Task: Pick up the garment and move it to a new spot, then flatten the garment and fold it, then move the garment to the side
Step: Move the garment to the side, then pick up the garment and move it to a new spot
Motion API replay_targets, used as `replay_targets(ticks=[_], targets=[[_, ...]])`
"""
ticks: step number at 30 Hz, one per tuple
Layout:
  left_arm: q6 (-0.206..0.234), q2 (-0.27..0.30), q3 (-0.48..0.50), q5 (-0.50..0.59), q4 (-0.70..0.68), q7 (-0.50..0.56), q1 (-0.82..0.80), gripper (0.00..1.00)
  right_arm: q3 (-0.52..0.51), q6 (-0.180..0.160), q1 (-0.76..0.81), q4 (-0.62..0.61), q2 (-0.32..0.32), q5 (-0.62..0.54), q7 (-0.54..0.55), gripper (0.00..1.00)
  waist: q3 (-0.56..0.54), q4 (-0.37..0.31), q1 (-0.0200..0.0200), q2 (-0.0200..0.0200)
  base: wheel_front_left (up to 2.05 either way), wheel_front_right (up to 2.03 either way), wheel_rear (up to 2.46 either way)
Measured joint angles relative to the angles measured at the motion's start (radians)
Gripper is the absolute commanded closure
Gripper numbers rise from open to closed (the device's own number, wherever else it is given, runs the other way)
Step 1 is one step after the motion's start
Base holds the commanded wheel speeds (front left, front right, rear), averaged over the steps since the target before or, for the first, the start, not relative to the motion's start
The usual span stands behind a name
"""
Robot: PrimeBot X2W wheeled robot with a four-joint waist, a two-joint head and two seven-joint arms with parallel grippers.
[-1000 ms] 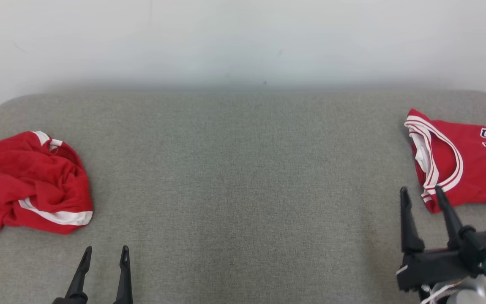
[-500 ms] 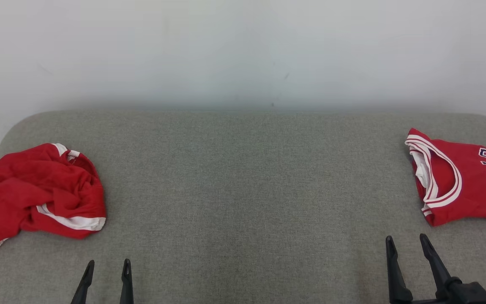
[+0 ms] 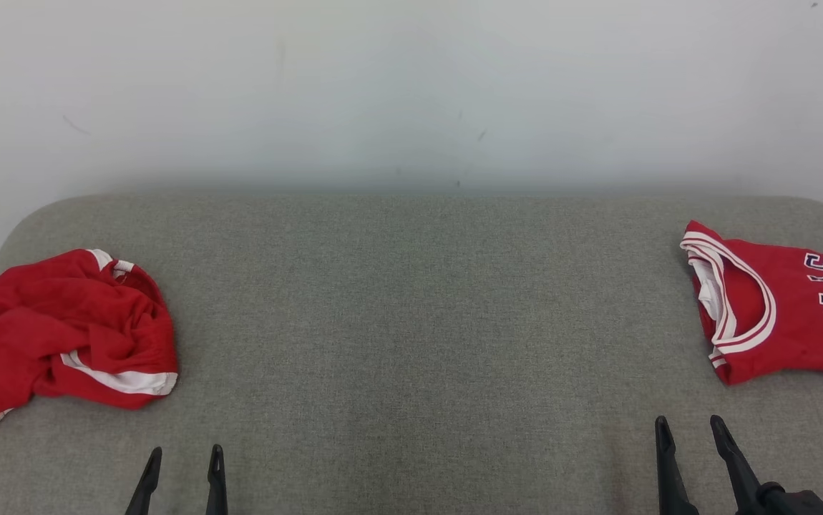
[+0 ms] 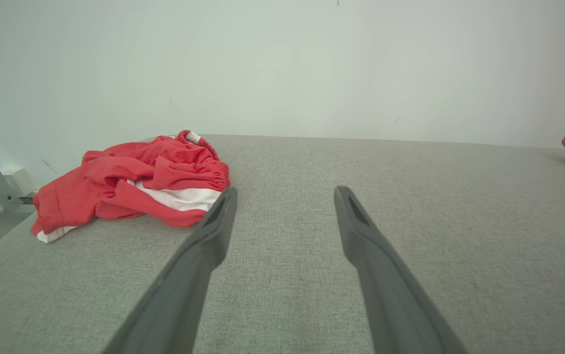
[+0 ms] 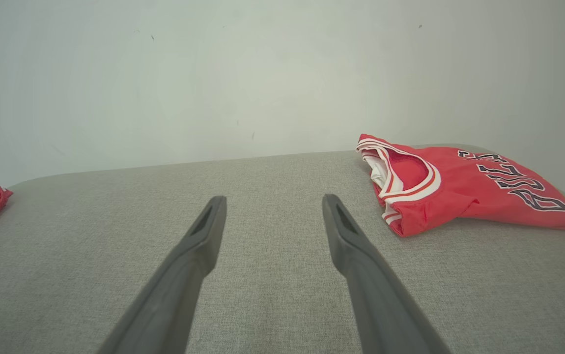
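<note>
Here the left pincer (image 3: pixel 186 449) and right pincer (image 3: pixel 688 418) gape wide, both empty, over the grey padded surface (image 3: pixel 411 322). The crumpled red garment (image 3: pixel 61 336) lies far left and the folded jersey (image 3: pixel 791 322) far right. The right wrist view shows the jersey's lettering whole; the head view's edge crops it.

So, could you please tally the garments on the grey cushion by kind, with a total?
Crumpled garment: 1
Folded jersey: 1
Total: 2
</note>
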Motion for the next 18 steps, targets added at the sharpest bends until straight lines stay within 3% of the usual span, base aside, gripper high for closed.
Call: replay_targets(ticks=[18], targets=[[-0.002,0.0,0.007,0.0,0.008,0.0,0.007,0.0,0.001,0.0,0.009,0.009,0.0,0.008,0.0,0.0,0.006,0.019,0.0,0.0,0.0,0.0,0.0]])
